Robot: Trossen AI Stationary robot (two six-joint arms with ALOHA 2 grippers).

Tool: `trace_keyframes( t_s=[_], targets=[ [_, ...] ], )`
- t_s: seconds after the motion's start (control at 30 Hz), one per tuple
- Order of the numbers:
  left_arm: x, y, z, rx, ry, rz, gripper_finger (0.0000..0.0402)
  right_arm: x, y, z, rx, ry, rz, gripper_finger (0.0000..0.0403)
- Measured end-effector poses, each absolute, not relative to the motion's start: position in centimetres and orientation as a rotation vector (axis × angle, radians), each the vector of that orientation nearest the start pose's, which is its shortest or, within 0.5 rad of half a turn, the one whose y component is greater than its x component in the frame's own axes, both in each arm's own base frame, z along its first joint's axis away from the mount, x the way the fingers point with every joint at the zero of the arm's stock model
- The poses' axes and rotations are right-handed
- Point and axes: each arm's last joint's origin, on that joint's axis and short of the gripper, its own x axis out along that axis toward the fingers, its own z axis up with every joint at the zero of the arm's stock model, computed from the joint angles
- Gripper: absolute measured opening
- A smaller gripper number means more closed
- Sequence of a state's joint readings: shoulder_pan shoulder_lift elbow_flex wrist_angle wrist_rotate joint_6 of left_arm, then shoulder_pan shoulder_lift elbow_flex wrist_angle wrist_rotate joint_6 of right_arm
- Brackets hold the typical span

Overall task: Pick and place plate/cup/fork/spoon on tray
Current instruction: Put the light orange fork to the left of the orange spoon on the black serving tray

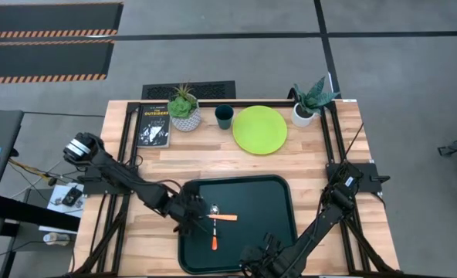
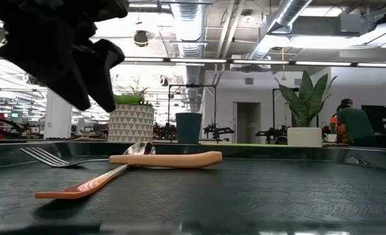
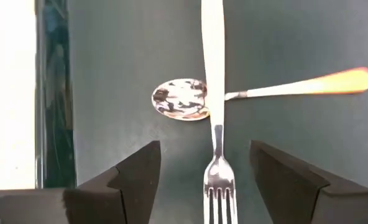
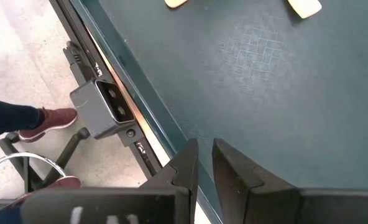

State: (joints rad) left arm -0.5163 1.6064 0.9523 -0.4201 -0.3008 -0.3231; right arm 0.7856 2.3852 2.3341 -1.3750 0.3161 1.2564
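Note:
The fork (image 3: pixel 216 149) and the spoon (image 3: pixel 181 98), both orange-handled, lie crossed on the floor of the dark tray (image 1: pixel 269 202). The fork's handle (image 2: pixel 167 159) rests across the spoon's neck. My left gripper (image 3: pixel 204 148) hangs open just above the fork's tined head, one finger on either side, touching nothing. My right gripper (image 4: pixel 204 155) hovers over the tray's near edge, shut to a narrow slit and holding nothing. The lime-green plate (image 1: pixel 259 129) and the dark cup (image 1: pixel 224 116) stand on the table beyond the tray.
Two white plant pots (image 1: pixel 185 117) (image 1: pixel 304 114) flank the cup and plate at the far edge, and a black book (image 1: pixel 153 127) lies at the far left. Bare tray floor (image 1: pixel 259 232) lies right of the utensils. A person's shoe (image 4: pixel 44 121) shows beside the table's near edge.

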Motion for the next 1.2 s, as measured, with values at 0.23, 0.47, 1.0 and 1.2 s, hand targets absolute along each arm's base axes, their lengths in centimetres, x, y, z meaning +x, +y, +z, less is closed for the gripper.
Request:
trace_keyframes(
  t_s=[0.23, 0.47, 1.0, 1.2],
  targets=[
    [27.8, -14.9, 16.3, 0.128, 1.095, -0.026, 0.0228, 34.1, 32.9, 23.8, 0.334, 1.19, -0.397, 0.0072],
    [28.4, -15.1, 14.6, 0.124, 1.13, -0.05, 0.0212, 34.1, 32.9, 23.8, 0.335, 1.19, -0.397, 0.0072],
    [29.4, -14.1, 14.2, 0.091, 1.12, -0.1, 0.0148, 34.1, 32.9, 23.8, 0.336, 1.187, -0.396, 0.0072],
    [29.5, -14.2, 14.0, 0.099, 1.119, -0.102, 0.013, 34.2, 32.9, 23.8, 0.331, 1.184, -0.39, 0.0072]
  ],
)
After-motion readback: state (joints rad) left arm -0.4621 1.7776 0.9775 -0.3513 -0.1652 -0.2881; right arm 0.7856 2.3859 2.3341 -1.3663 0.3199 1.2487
